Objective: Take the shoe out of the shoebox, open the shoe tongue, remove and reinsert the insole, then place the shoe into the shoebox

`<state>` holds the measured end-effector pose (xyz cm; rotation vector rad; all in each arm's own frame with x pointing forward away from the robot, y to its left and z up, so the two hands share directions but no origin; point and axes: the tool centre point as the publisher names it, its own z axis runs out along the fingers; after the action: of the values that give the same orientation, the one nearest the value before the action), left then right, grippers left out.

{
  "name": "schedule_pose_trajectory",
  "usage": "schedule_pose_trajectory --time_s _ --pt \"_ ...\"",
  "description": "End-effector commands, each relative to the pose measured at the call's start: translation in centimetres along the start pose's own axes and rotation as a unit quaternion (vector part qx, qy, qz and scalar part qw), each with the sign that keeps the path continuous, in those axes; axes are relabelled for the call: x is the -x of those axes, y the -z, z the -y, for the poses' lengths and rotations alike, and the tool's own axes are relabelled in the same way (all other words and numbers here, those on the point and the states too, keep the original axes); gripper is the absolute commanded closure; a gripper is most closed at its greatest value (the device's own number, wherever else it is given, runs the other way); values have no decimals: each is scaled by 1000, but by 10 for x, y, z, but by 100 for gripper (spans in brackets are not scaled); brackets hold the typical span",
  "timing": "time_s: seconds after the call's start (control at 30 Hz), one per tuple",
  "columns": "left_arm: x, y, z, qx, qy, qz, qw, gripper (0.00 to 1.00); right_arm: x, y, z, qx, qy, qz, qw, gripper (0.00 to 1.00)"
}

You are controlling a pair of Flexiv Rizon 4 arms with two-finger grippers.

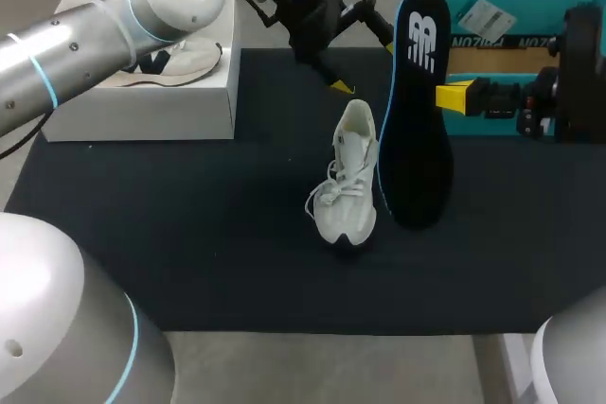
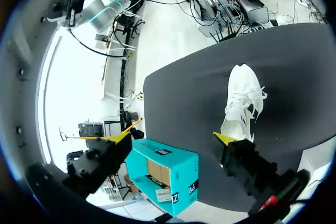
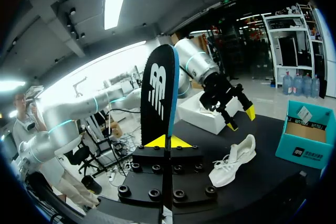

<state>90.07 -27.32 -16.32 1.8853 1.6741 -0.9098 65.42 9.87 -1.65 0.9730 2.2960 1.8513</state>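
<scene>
Shoe (image 1: 348, 177) out on tabletop (image 1: 189, 234); insole (image 1: 415, 120) removed, grasped by right gripper (image 1: 453, 97), left gripper (image 1: 365, 65) released; reinsertion and shoebox (image 1: 530, 2) return remain.

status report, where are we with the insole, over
Right gripper shut on insole, held upright beside shoe. Left gripper open, near shoe's heel. Shoe lying on table. Nothing between insole and shoe.

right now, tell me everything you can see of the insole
The insole is long, thin and flat: black face, white logo near the heel, blue edge, foam-like. It is out of the shoe, held on edge beside it by the right gripper, pinched from both sides. Nothing else touches it.
</scene>
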Motion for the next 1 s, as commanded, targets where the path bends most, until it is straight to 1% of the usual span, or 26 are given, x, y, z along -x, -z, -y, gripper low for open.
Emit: schedule_pose_trajectory --time_s 0.03,0.13,0.3,0.4,0.6,0.73,0.8,0.83,0.9,0.93,0.97,1.0 --pt "0 7 6 5 -14 86 996 0 -10 3 7 6 -1 83 997 100" --pt "5 12 1 2 -15 122 992 0 -10 3 7 6 -1 83 997 100" --pt "15 19 -2 3 -25 158 987 0 -10 3 7 6 -1 83 997 100" --pt "24 27 -1 6 -34 181 983 0 -10 3 7 6 -1 83 997 100" --pt "34 38 1 11 -52 208 977 0 -10 3 7 6 -1 83 997 100" --pt "35 38 4 12 -57 212 976 0 -10 3 7 6 -1 83 997 100" --pt "34 37 4 11 -58 212 976 0 3 4 2 13 -5 99 995 100" --pt "34 36 4 12 -58 212 975 0 12 4 1 4 -6 120 993 100" --pt "33 36 3 13 -57 224 973 0 30 5 0 2 -17 123 992 100" --pt "33 35 3 11 -56 228 972 0 40 4 1 -27 -19 131 991 100" --pt "32 35 3 11 -55 229 972 0 49 3 0 -25 -26 128 991 100" --pt "32 35 3 14 -54 231 971 0 56 4 -3 -15 -46 120 992 100"
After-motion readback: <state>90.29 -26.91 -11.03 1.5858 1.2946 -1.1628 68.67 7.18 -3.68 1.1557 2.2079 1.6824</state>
